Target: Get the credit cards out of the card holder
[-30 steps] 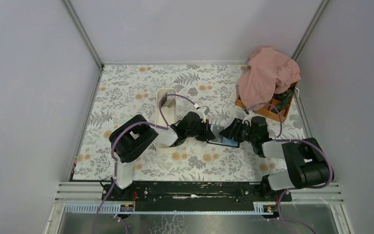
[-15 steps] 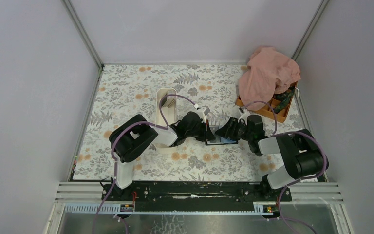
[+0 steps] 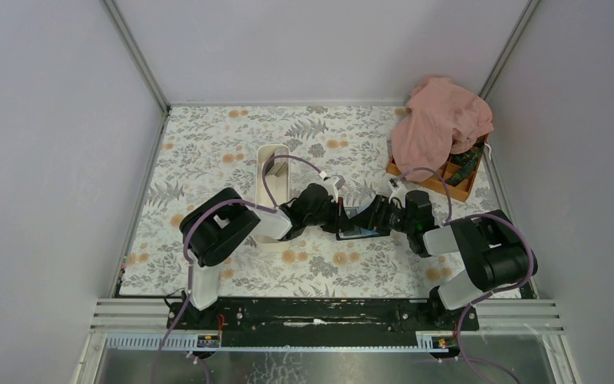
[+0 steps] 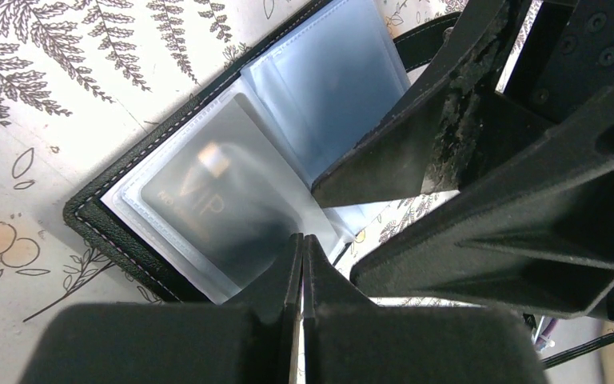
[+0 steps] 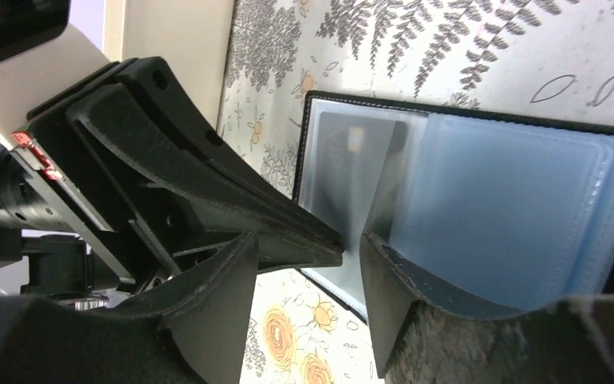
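Pressing the open card holder (image 3: 357,229) flat on the table (image 3: 224,152) with the shut left gripper (image 4: 302,256) while easing the part-open right gripper (image 5: 310,244) onto the dark card (image 4: 208,200) to slide it gently from its clear pocket (image 4: 336,88).

The holder (image 4: 232,184) has a matt black, leather-like cover with pale stitching along its edge. Its sleeves (image 5: 512,208) are clear plastic, glossy and bluish. The one at the left of the left wrist view is frosted, blurring a dark card (image 4: 208,200) under it. The right fingers (image 4: 464,104) are matt black plastic, grainy and scuffed grey. The table cover (image 3: 208,152) is a matt floral print. The tray (image 3: 273,147) is smooth white plastic. At upper right lies soft, crumpled pink cloth (image 3: 440,120). The rail (image 3: 112,316) at the bottom is bare metal.
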`<state>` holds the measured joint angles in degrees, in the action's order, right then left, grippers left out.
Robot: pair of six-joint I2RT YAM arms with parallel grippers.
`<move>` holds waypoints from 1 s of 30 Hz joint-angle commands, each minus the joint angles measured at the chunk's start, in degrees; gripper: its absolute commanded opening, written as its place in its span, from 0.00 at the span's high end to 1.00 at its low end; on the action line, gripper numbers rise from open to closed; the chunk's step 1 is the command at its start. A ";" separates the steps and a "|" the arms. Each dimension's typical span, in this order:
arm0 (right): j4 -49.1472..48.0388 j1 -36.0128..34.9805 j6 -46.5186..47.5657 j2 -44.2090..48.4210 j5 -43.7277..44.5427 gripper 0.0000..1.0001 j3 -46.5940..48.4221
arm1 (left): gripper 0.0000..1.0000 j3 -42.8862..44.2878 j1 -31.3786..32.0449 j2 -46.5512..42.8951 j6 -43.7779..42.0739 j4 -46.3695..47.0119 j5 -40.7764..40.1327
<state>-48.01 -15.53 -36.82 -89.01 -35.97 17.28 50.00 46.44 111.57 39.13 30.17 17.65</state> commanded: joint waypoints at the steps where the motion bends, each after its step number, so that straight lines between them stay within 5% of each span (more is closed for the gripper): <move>1: -4.00 -0.95 -1.22 -0.20 -4.16 0.43 -0.64 | 1.00 -0.06 -0.46 2.34 -0.46 -2.11 -0.48; 7: -2.68 -0.95 -0.99 0.59 -2.17 0.43 -0.94 | 0.99 -1.21 -0.47 -1.17 -0.63 -2.89 -1.40; 13: 0.59 -0.93 0.61 1.44 -1.57 0.43 0.06 | 0.78 -4.56 -0.55 -9.12 -1.51 -4.88 -6.02; 30: -14.53 -0.91 -6.85 -0.96 -7.93 0.51 -2.72 | 0.77 -8.50 -0.73 -12.89 -0.24 -3.32 -7.87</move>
<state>-53.93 -15.99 -40.69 -88.95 -40.58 14.92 42.83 46.06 101.54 38.92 25.67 11.99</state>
